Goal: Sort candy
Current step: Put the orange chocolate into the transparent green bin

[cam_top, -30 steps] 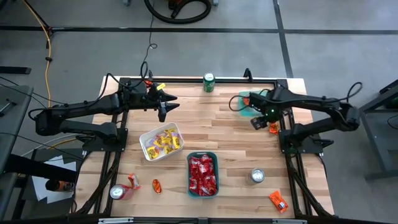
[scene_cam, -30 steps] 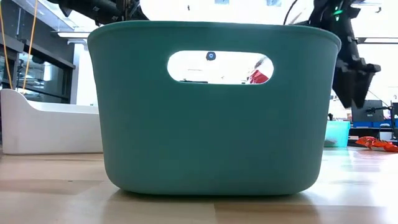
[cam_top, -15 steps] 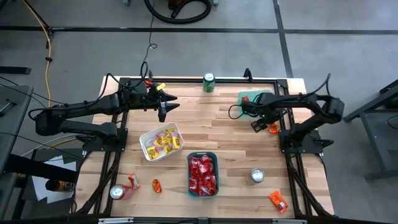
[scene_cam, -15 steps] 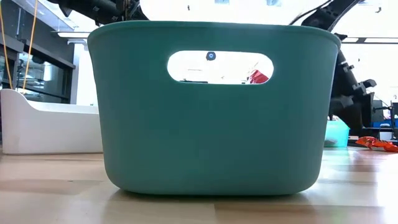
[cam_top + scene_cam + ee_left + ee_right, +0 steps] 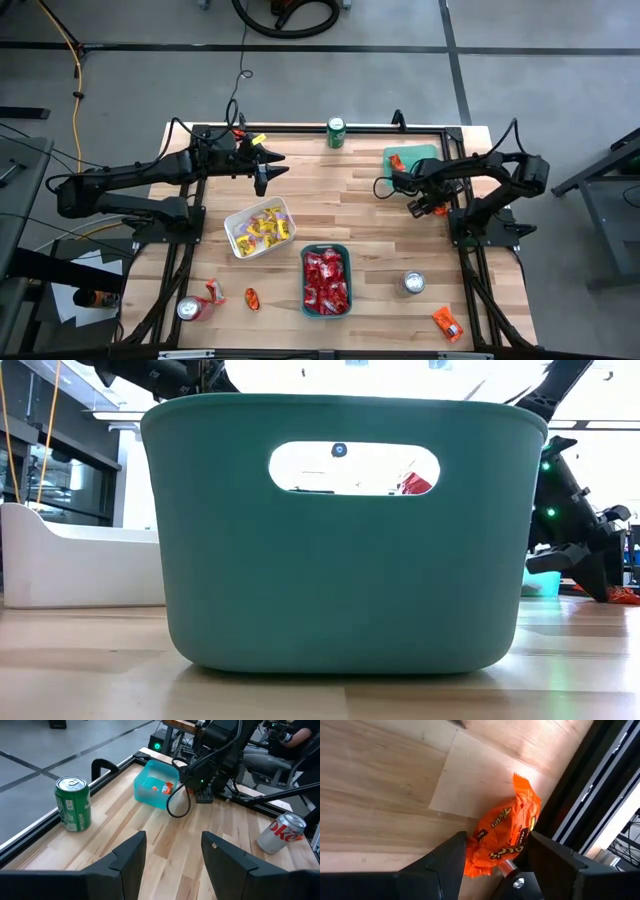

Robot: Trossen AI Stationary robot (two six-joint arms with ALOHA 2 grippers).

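While my right gripper (image 5: 492, 855) spreads its fingers around one orange candy (image 5: 506, 836) at the counter (image 5: 370, 215) edge, I count three trays and three cans. My left gripper (image 5: 172, 857) waits, fingers spread.

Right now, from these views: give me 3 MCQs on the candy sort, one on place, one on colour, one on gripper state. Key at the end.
1. Where is the right gripper?
A. Over the white tray
B. Low at the table's right edge, by an orange candy packet
C. Beside the green can

2. What colour of candy fills the teal tray at the front middle?
A. Red
B. Yellow
C. Orange

3. How do the left gripper fingers stand?
A. Shut on a can
B. Shut on a candy
C. Open, holding nothing

Key: 1 B, the right wrist view shows the orange packet between its open fingers at the frame rail. 2 A, the high view shows red packets in it. 3 C, the left wrist view shows bare wood between the fingers.
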